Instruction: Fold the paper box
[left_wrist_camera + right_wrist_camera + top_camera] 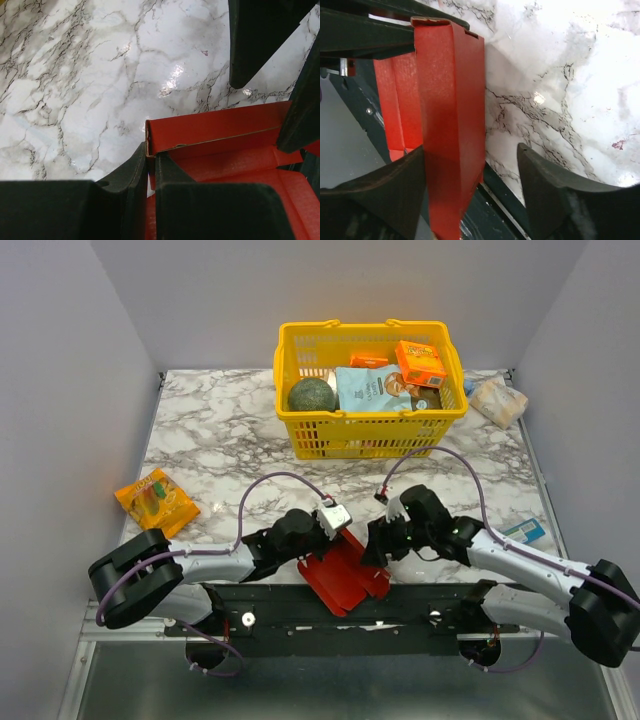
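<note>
While the left gripper (151, 167) pinches the paper box (345, 575), likely anchoring it, the right gripper (470, 167) gapes around a raised flap (452, 100).

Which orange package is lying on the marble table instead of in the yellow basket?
The flat orange snack packet near the left edge of the marble table; the orange printed carton sits inside the yellow plastic basket.

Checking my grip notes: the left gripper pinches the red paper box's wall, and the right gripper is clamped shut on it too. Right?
No. The left gripper does pinch the paper box, but the right gripper stands open around its wall, as the right wrist view shows.
</note>
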Tool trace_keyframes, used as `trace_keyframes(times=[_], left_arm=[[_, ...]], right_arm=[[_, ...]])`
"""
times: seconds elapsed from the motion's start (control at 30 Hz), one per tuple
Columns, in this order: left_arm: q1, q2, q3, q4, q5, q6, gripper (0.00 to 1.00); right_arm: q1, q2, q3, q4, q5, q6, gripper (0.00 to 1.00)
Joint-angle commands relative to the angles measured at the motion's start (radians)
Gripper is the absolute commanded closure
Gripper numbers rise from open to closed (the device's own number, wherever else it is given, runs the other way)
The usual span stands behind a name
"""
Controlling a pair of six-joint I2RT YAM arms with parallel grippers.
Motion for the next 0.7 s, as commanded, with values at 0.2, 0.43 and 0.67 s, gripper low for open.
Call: trace_keyframes(times=[0.2,0.43,0.67], left_arm=[[0.004,-0.014,-0.016,0.057,0.005,-0.015,1.0],[0.004,0.034,0.014,0.031,-0.019,-0.056,1.0],[0.004,0.083,0.03,0.012,-0.067,-0.085,0.81]], right_arm=[[0.024,0.07,0.009,0.082,-0.053,0.016,0.51],[0.029,0.073,0.009,0.068,0.002,0.017,0.62],[0.029,0.059,0.009,0.037,0.056,0.011,0.67]])
